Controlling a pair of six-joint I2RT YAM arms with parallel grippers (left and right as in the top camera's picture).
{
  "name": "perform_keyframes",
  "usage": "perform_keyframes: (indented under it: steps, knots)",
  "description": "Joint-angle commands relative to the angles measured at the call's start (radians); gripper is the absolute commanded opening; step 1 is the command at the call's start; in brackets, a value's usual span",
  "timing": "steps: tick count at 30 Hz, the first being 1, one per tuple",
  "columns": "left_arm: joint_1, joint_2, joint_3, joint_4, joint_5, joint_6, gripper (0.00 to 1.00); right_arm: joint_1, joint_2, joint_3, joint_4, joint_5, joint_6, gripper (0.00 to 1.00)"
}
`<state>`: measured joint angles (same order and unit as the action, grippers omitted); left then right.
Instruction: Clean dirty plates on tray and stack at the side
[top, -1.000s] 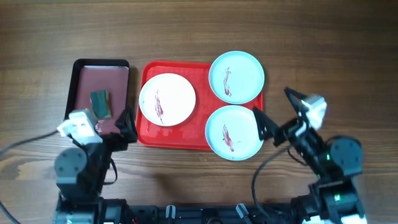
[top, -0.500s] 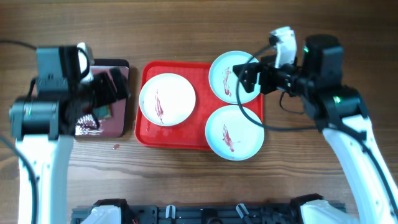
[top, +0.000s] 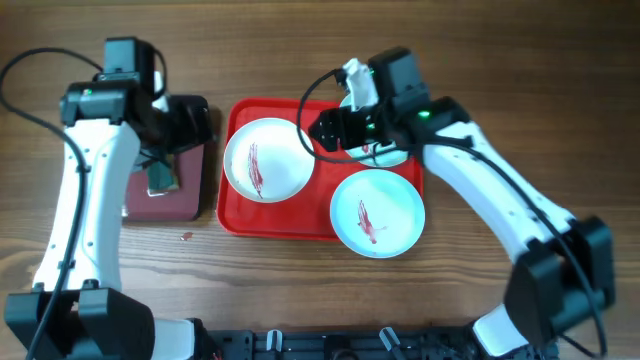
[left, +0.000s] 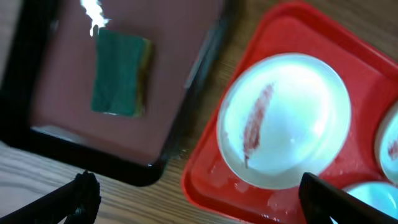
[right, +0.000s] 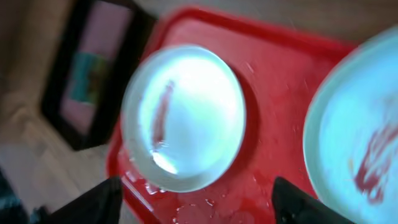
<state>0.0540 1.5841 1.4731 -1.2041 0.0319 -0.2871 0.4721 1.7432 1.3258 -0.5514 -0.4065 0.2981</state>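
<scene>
One plate (top: 392, 155) seemingly mostly beneath right arm (top: 470, 180)

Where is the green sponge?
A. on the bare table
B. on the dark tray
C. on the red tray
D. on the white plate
B: the sponge lies flat inside the dark tray, left of the red one.

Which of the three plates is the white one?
The plate at the tray's left end, beside the maroon tray; the other two are turquoise.
</scene>
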Motion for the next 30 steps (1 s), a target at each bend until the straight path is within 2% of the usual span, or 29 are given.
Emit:
perform_keyframes:
  steps: [1, 6, 13, 22, 24, 27, 30]
  knots:
    - [0.101, -0.009, 0.013, 0.003, -0.048, -0.036, 1.00, 0.067, 0.092, 0.023, -0.006, 0.214, 0.174, 0.71]
    - [0.200, -0.009, 0.013, 0.018, -0.053, -0.035, 1.00, 0.118, 0.203, 0.023, 0.032, 0.280, 0.236, 0.55]
    - [0.237, -0.001, 0.013, 0.048, -0.095, -0.035, 1.00, 0.122, 0.299, 0.023, 0.084, 0.279, 0.278, 0.41]
    - [0.237, 0.019, 0.013, 0.058, -0.097, -0.035, 1.00, 0.158, 0.355, 0.023, 0.148, 0.280, 0.281, 0.35]
    - [0.237, 0.023, 0.013, 0.060, -0.097, -0.035, 1.00, 0.160, 0.356, 0.023, 0.147, 0.280, 0.282, 0.27]
    - [0.236, 0.045, 0.006, 0.059, -0.097, -0.035, 0.97, 0.160, 0.356, 0.023, 0.142, 0.280, 0.282, 0.06]
    - [0.237, 0.072, -0.026, 0.060, -0.097, -0.035, 0.94, 0.160, 0.356, 0.023, 0.140, 0.280, 0.289, 0.04]
